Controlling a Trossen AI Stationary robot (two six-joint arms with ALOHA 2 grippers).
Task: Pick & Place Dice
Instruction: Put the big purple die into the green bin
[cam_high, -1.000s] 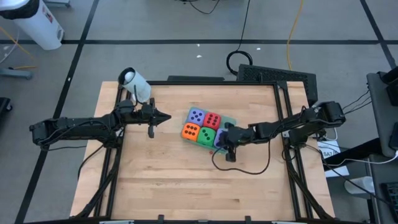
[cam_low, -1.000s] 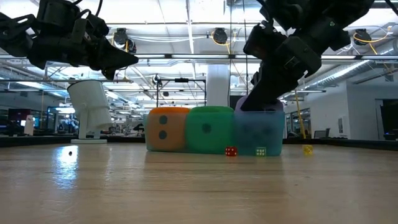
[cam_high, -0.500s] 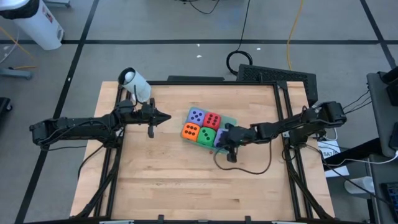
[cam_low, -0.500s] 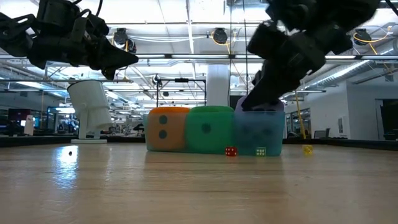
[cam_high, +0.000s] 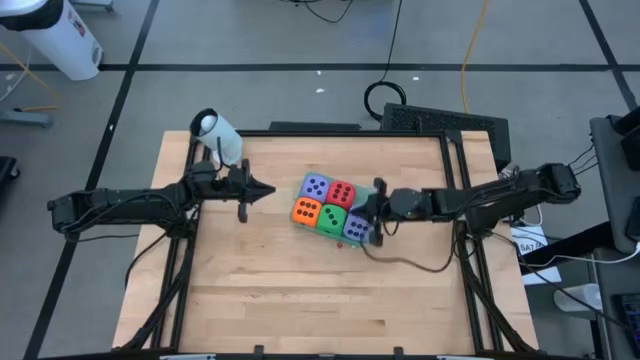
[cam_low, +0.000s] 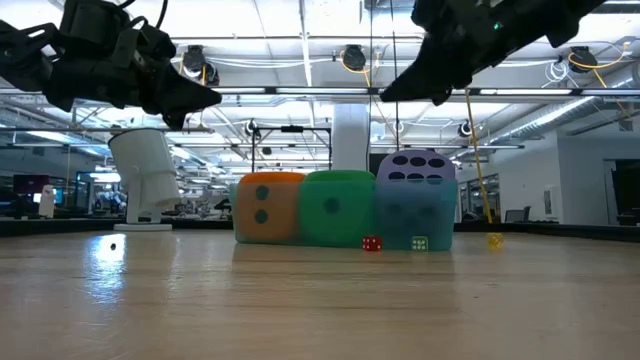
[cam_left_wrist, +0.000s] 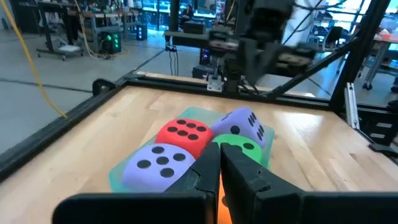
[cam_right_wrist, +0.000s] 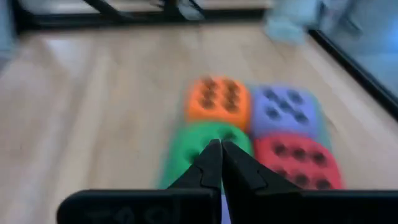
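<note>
Five dice sit packed together at the table's middle in a low translucent green box (cam_high: 373, 194): lavender (cam_high: 316, 186), red (cam_high: 342, 193), orange (cam_high: 306, 211), green (cam_high: 333, 220), and a second lavender die (cam_high: 357, 230) at the near right. My right gripper (cam_high: 374, 213) hangs shut above the cluster's right side, clear of the dice; the low view shows it high up (cam_low: 388, 97) and its wrist view shows its shut tips (cam_right_wrist: 219, 152). My left gripper (cam_high: 270, 188) waits shut, raised, left of the dice.
A white cylinder-shaped device (cam_high: 218, 135) stands at the table's far left corner. Three tiny dice (cam_low: 371, 243) lie on the wood in front of the cluster. A black cable (cam_high: 405, 262) loops over the table's near right. Bare wood lies near and left.
My right gripper has risen from the near-right lavender die, tipping nearer to level, its fingers shut throughout. That die stays in the box and now shows uncovered. The other dice have not moved.
</note>
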